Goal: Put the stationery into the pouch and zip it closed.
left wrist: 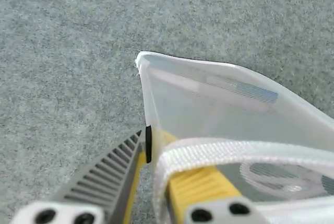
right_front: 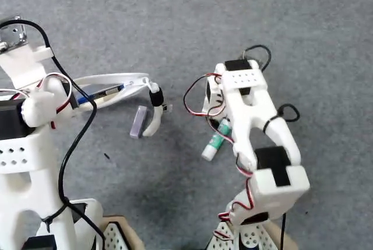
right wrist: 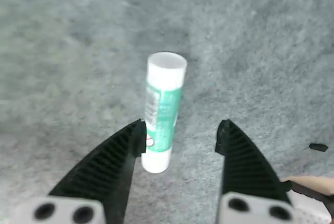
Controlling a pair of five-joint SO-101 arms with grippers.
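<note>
Left gripper [left wrist: 148,145] is pinching translucent white pouch [left wrist: 209,104] | right gripper [right wrist: 181,127] is hovering spread over green-white glue stick [right wrist: 163,109], pouch's four o'clock | loading, zipping pending

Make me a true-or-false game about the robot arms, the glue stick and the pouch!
1. The right gripper has its jaws open, with one end of the glue stick between them. True.
2. The left gripper is holding nothing. False: its jaws are shut on the edge of the pouch.
3. The glue stick is already inside the pouch. False: it lies out on the grey table, apart from the pouch.
4. A small purple block lies on the table right by the pouch's white strap. True.
</note>
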